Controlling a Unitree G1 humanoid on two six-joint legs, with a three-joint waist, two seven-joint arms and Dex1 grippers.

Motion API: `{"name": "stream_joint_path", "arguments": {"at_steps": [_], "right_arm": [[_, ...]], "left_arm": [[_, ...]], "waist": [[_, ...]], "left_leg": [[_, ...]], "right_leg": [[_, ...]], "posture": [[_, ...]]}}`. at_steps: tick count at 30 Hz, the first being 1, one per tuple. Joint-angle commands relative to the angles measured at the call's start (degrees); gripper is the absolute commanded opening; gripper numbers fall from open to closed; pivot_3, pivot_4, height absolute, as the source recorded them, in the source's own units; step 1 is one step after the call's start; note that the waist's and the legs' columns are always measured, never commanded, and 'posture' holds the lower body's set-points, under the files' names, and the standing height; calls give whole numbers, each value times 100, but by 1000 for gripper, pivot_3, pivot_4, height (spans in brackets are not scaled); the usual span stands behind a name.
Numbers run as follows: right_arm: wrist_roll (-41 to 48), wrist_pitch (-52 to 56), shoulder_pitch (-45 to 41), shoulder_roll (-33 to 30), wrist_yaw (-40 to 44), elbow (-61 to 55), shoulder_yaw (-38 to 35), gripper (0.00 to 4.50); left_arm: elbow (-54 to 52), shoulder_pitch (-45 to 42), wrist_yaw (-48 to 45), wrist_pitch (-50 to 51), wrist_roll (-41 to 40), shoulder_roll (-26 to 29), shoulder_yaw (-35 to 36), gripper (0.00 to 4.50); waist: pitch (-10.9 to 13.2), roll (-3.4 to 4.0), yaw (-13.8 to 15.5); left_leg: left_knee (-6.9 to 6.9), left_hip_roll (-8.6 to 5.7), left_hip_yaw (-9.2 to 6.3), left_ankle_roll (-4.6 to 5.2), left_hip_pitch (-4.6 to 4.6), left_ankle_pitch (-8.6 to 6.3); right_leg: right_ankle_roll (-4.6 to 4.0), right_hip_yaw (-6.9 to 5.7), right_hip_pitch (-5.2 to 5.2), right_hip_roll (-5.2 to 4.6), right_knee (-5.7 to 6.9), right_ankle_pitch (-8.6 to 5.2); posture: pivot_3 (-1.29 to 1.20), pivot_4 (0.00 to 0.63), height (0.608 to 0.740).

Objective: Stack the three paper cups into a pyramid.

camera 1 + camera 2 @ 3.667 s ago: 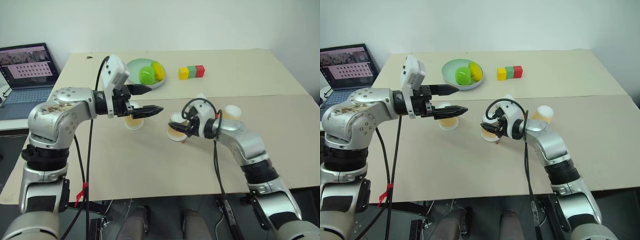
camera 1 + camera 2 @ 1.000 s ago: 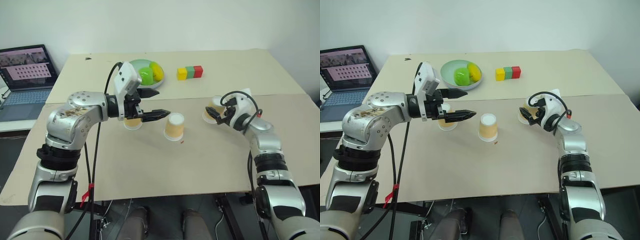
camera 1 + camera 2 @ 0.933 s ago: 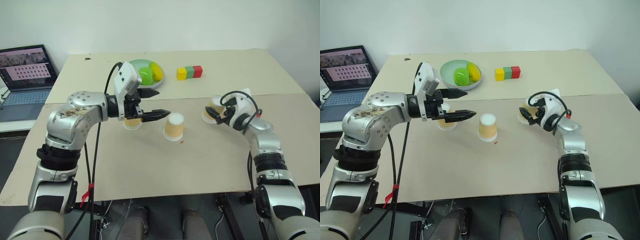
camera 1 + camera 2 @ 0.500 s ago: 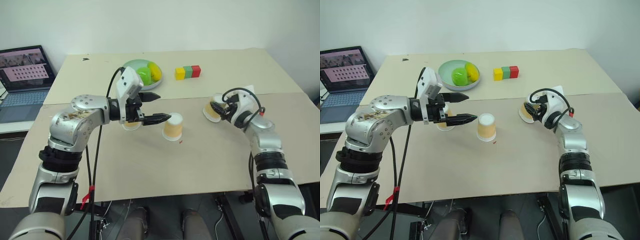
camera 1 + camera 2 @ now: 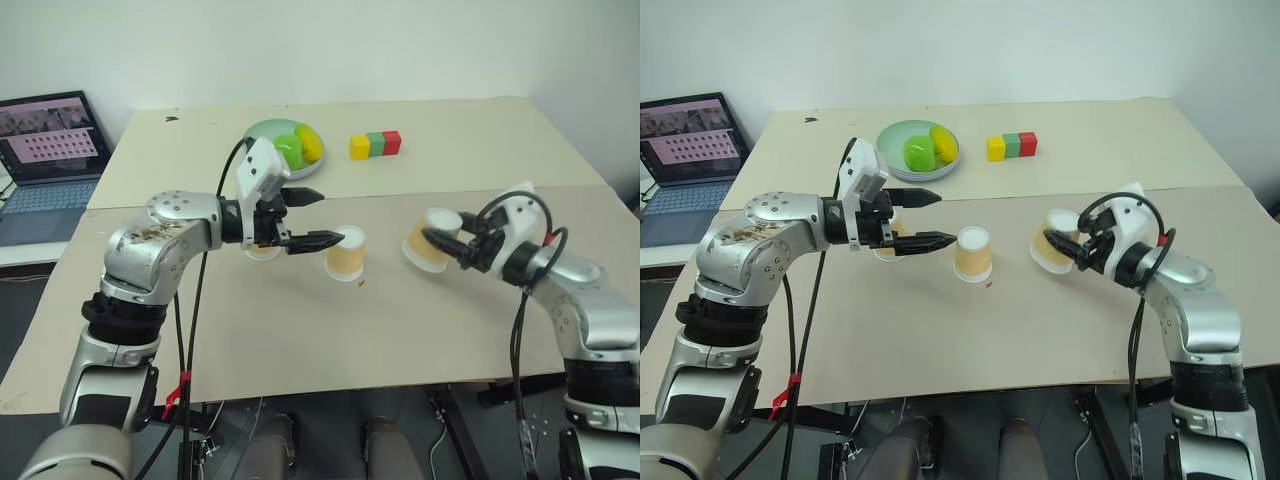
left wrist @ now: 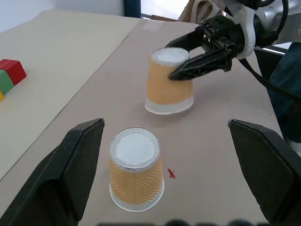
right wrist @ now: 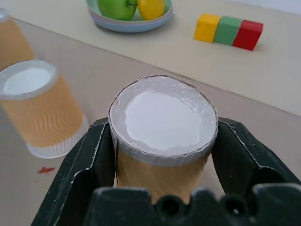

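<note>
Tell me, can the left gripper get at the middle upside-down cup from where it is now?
Probably yes. The left gripper is open and the middle cup stands beyond and below its fingertips with nothing in the way. The right gripper, shut on another cup, is off to the side.

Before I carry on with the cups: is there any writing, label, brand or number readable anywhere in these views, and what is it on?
No readable text anywhere.
Open laptop at the table's left: its screen shows rows of small dark marks on pink, too small to read.
Three ribbed orange-tan paper cups: no print visible.
Yellow, green and red cubes: plain faces.
Small red mark on the tan table cover: a smudge, not a character.
</note>
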Motion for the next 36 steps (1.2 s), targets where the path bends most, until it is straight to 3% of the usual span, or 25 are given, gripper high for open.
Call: {"name": "stream_joint_path", "arguments": {"at_steps": [1,10,24,29,36], "right_arm": [[85,123,15,204,-187,-327,97,2968],[-157,-92,-121,723,-304,32,595,2968],[-323,-428,-510,1046,-431,545,607,2968],[-314,-400,-548,1071,-469,531,593,4467],[-105,-214,-524,1026,-456,216,474,4467]], "left_arm": [[-2,-172,-49,-190,37,-36,31,4500],[-36,-194,-44,-197,44,-11,37,4500],[-138,-172,38,-152,38,51,80,4500],[-114,-191,47,-173,29,23,69,4500],[-34,-239,1,-231,59,14,40,4500]], "waist": [[0,0,3],[0,0,16],[0,0,-3],[0,0,5],[0,0,3]], "left_leg": [[0,0,0,0,0,0],[0,-1,-1,0,-1,0],[0,0,-1,-1,0,1],[-1,-1,-1,-1,0,1],[-2,0,-1,-2,0,1]], "right_leg": [[0,0,0,0,0,0],[0,0,-2,0,-1,0],[-2,-1,-3,2,2,3],[-2,-1,-3,2,1,3],[-2,-1,-4,2,1,3]], "posture": [[0,150,740],[0,150,740],[0,150,740],[0,150,740],[0,150,740]]}}
